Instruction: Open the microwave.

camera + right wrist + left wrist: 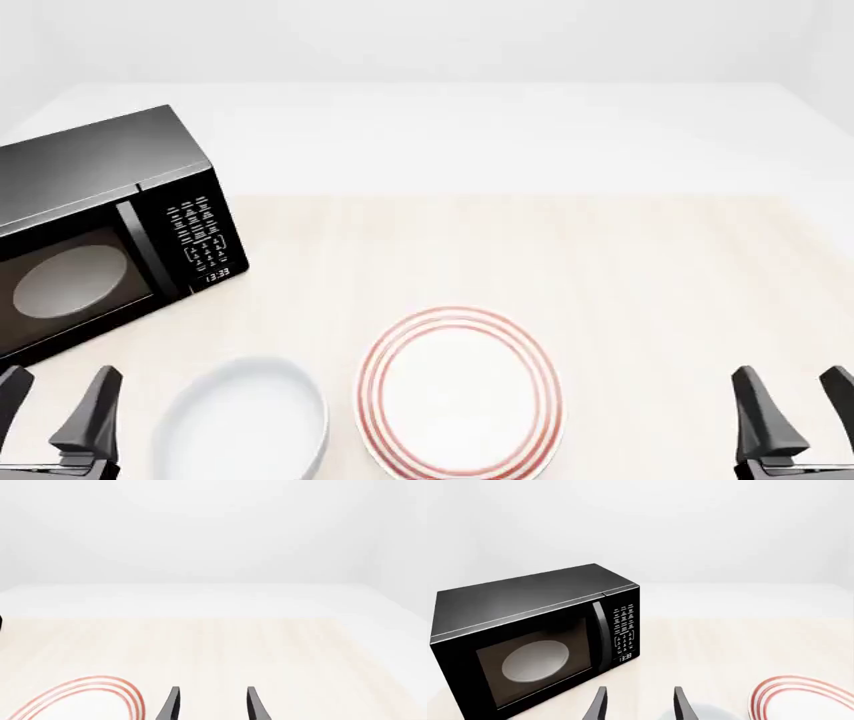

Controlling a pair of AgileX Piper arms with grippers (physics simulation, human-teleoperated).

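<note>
Microwave (100,235) sitting at the front view's left edge, door shut, nothing yet done; left gripper (54,400) and right gripper (794,405) waiting with fingers spread, gripping nothing.

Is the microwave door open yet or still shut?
Shut. The microwave door sits flush with the button panel, the handle lies against the front, and the turntable shows only through the window.

Front view: high above the table (534,250), facing forward and down; microwave (100,235) at left edge.
Left wrist: low, facing the microwave (537,640) closely.
Right wrist: low, facing bare table (233,650).
Shared: red-ringed plate (458,395), in all three.
</note>
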